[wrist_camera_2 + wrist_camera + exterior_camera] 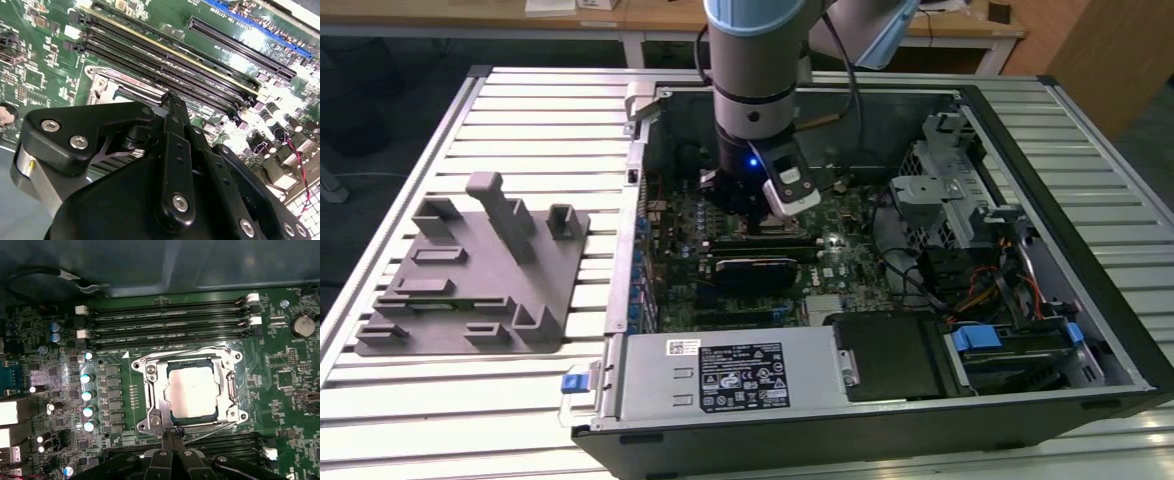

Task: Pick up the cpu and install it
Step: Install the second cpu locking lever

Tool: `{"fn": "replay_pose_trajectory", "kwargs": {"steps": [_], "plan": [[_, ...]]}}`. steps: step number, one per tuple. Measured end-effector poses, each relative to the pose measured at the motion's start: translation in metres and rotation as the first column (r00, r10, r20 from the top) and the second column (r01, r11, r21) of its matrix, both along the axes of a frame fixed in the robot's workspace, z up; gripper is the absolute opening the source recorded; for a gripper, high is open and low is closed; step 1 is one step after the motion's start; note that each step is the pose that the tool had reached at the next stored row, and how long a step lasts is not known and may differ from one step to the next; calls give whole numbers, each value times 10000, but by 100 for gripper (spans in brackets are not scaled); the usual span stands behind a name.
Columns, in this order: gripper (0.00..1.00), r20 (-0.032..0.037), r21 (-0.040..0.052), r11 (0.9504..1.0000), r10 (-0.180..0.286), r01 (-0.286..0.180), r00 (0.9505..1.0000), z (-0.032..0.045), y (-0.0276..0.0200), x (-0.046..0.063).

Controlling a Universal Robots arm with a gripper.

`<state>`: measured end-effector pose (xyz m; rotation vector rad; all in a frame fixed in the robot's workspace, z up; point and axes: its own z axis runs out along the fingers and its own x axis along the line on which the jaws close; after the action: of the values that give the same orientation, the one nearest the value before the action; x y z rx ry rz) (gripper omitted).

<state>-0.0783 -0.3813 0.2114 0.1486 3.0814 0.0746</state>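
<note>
In the first wrist view the cpu [192, 392], a flat square chip with a silvery top, lies flat inside the metal-framed motherboard socket [151, 385]. My gripper [172, 436] is at the socket's edge beside the cpu, its two black fingers pressed together and shut with nothing between them. The second wrist view shows the gripper [170, 102] with its black linkage low over the board, the socket frame [107, 82] just beyond the tips. In the exterior view the gripper [750, 225] reaches down into the open computer case [1067, 130], over the middle of the motherboard.
Memory slots [165, 325] run along two opposite sides of the socket, and capacitors [87, 395] stand beside it. Inside the case sit a power supply [720, 375] and a drive cage [954, 190]. A grey plastic holder block [467, 270] with upright posts rests on the slatted table at the exterior view's left.
</note>
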Motion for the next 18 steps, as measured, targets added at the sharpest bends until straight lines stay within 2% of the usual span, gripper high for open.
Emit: {"fn": "replay_pose_trajectory", "kwargs": {"steps": [7,15,18], "plan": [[11,6,413,9989,225,-226,9997,-44,-27,-61],[11,4,421,9988,261,-261,9997,-41,-33,-70],[11,7,425,9988,261,-261,9997,16,-32,-69]]}}
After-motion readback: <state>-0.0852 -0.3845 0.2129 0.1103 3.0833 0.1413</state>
